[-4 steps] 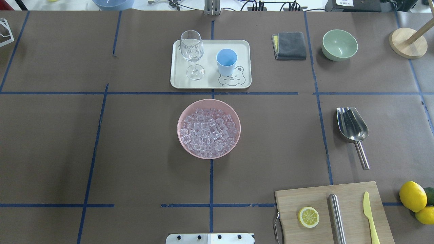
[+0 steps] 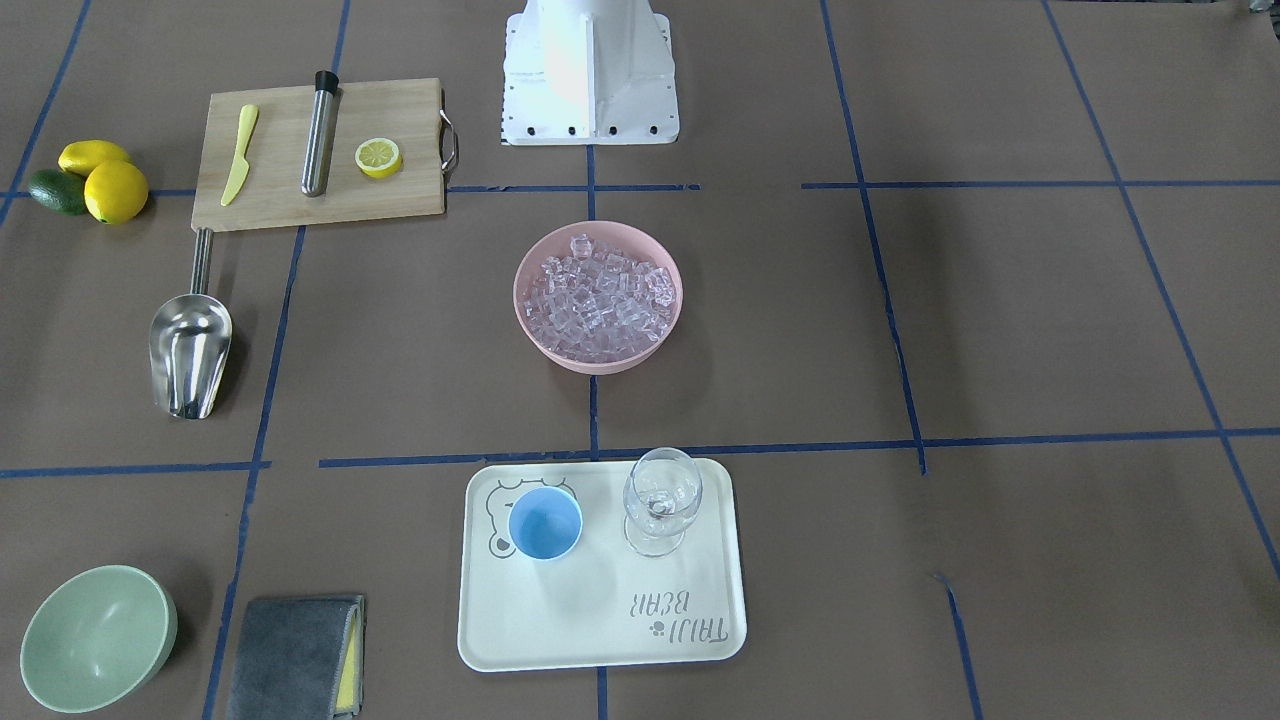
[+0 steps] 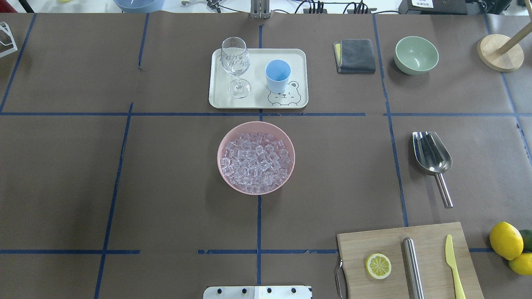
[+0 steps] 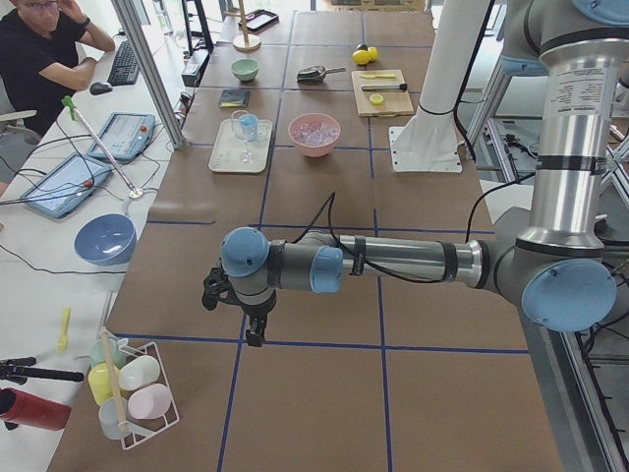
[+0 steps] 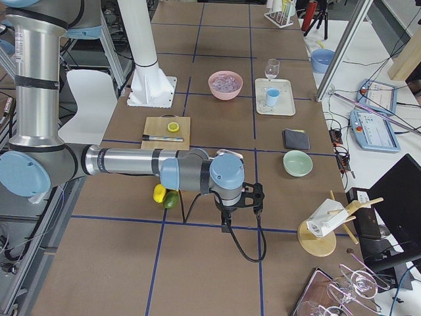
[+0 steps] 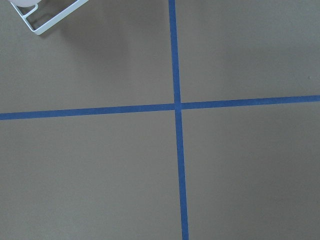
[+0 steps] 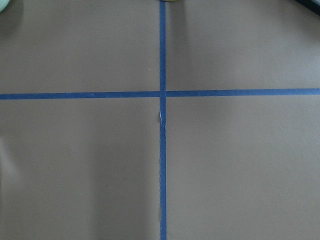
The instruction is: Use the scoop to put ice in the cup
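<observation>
Starting cold here, with the scoop [image 3: 432, 155] untouched. Can't tell how wide the right jaws or the left jaws stand, seen only from the table's ends. Spot that scoop lying flat toward the right edge, trough facing the far edge, handle [image 3: 444, 192] trailing back toward the cutting board [image 3: 361, 245] in the near right corner. Bring the right arm [image 5: 131, 161] in, drop straight down and pinch the thin handle mid-length, across its width. Probably slippery steel, so squeeze firmly. Then head for the ice [image 3: 255, 160] heaped in the pink bowl [image 3: 219, 160] at mid-table, and on to the cup [image 3: 277, 74] on the tray [image 3: 257, 101] by the far edge. Mind the wine glass [image 3: 235, 62] beside it.
</observation>
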You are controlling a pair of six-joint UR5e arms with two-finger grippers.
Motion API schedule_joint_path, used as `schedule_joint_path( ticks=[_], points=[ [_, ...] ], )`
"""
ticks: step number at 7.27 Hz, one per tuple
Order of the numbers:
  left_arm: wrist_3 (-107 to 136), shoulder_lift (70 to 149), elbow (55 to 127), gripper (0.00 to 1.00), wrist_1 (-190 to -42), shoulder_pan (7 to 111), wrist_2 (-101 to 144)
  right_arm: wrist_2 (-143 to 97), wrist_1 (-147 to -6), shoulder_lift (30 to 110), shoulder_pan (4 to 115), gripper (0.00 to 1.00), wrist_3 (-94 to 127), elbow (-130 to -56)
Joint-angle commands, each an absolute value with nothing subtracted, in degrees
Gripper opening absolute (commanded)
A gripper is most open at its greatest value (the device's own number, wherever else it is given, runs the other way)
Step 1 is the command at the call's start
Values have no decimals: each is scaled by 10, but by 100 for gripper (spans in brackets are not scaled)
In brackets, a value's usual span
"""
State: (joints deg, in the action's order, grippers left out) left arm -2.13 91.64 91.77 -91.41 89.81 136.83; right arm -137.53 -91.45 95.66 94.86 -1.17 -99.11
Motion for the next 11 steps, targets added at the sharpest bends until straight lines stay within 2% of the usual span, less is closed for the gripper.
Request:
schedule_joint_path(
  ticks=[1,3,5,7,10,11],
  points=[
    [-19,923,950,100,-941,897,1370,-1383,-881,955,940,100,-6,-1013],
    [-21,933,996,100,-992,890,1374,-1393,-884,925,916,100,30,-1027],
    [-23,939,1000,100,-1066,831,1374,-1395,-876,939,878,100,33,-1027],
    [-21,950,1001,100,-1112,749,1373,-1386,-874,940,817,100,138,-1042],
    [-24,1033,999,100,-1150,657,1368,-1370,-814,946,743,100,308,-1079],
    [-23,1036,993,100,-1150,633,1368,-1363,-787,946,712,100,369,-1083]
  ],
)
